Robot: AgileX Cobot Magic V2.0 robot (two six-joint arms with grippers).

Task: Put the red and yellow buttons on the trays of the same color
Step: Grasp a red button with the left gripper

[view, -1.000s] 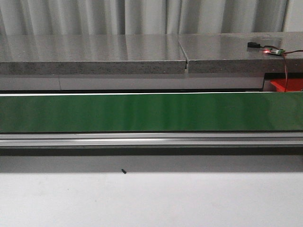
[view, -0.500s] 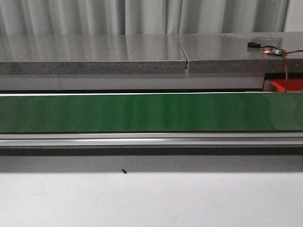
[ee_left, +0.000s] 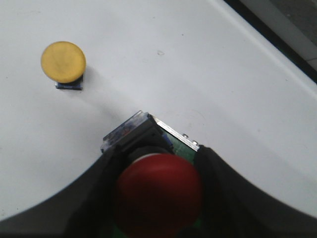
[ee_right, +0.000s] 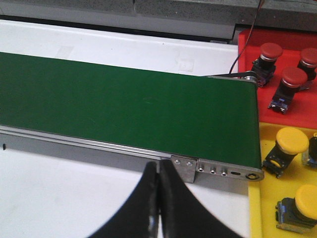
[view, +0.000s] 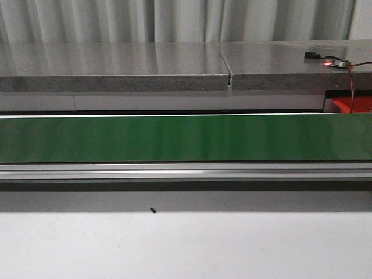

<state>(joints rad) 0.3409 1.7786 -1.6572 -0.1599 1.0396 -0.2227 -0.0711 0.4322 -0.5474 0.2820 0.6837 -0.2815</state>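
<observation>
Over white counter (ee_left: 208,64), left tool (ee_left: 158,198) clamps red button (ee_left: 158,193); yellow button (ee_left: 63,62) lies apart. Right tool (ee_right: 157,198) pinched closed, holding nothing. Step: carrying. Next: reach green belt.

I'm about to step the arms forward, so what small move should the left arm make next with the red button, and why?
Probably lift and carry it toward the green belt. The left claw is shut on the red button above the white table, and the belt leads to the red tray, which already holds red buttons.
</observation>
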